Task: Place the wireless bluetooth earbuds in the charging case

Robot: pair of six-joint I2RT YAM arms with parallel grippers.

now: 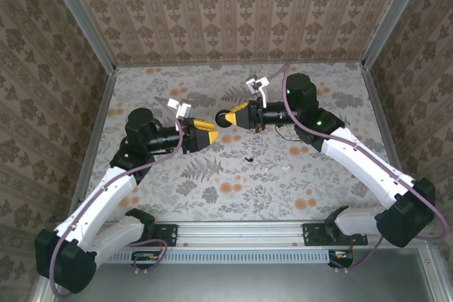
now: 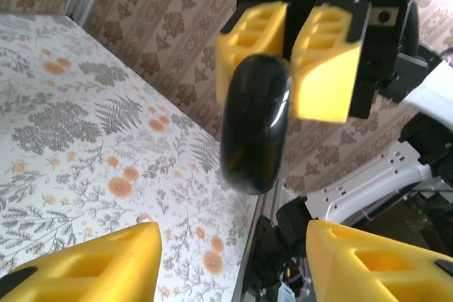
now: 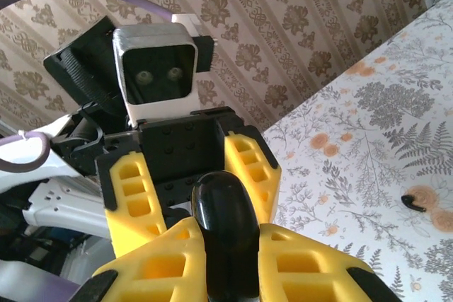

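Jutting lengthwise from the right pincer (image 1: 234, 117) clamped on it, the charging case (image 1: 225, 119) faces the half-open, empty left pincer (image 1: 211, 136), earbuds (image 1: 248, 158) loose on the surface (image 1: 325, 100) below.

Near the centre of the frame the two arms meet nose to nose over the floral table (image 1: 212, 196). The right gripper (image 1: 232, 117), reaching in from the right, has its yellow fingers closed around a black charging case (image 1: 224, 119), a small rounded lump. The left gripper (image 1: 212, 135), coming from the left, sits just below and left of the case, its yellow tips close to it; whether they touch cannot be told. Lower, just right of centre, a tiny black earbud (image 1: 248, 158) lies on the table. A tiny white earbud (image 1: 287, 168) lies further right, apart from both grippers. Wallpapered walls (image 1: 233, 12) stand across the upper frame, and a metal rail (image 1: 233, 230) runs along the bottom.
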